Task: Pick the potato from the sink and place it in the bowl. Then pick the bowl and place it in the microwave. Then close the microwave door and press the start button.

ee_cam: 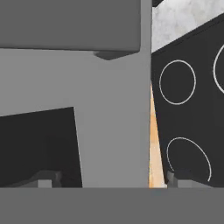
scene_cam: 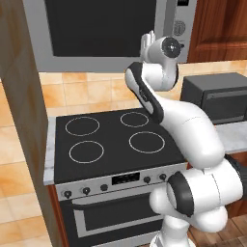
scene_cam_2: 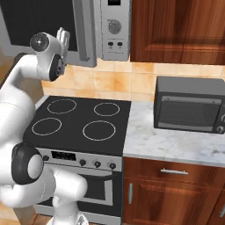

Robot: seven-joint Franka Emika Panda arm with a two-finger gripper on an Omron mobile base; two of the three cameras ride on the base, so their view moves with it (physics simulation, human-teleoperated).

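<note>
1. gripper (scene_cam: pixel 147 42) is up at the microwave door (scene_cam: pixel 101 29), jaws spread wide with the door's grey edge between them.
2. i judge the step is closing that door; in my right base view it still stands ajar off the microwave (scene_cam_2: pixel 115 28).
3. i'd push flat on the frame, not the dark window.
4. right of the hand sits the control panel (scene_cam_2: pixel 115 30); start button comes next.
5. stove (scene_cam_2: pixel 79 118) lies below; keep the elbow high.

A grey marble counter (scene_cam_2: pixel 176 145) carries a dark-grey countertop oven (scene_cam_2: pixel 190 104) beside the black stovetop (scene_cam_2: pixel 79 121).
</note>
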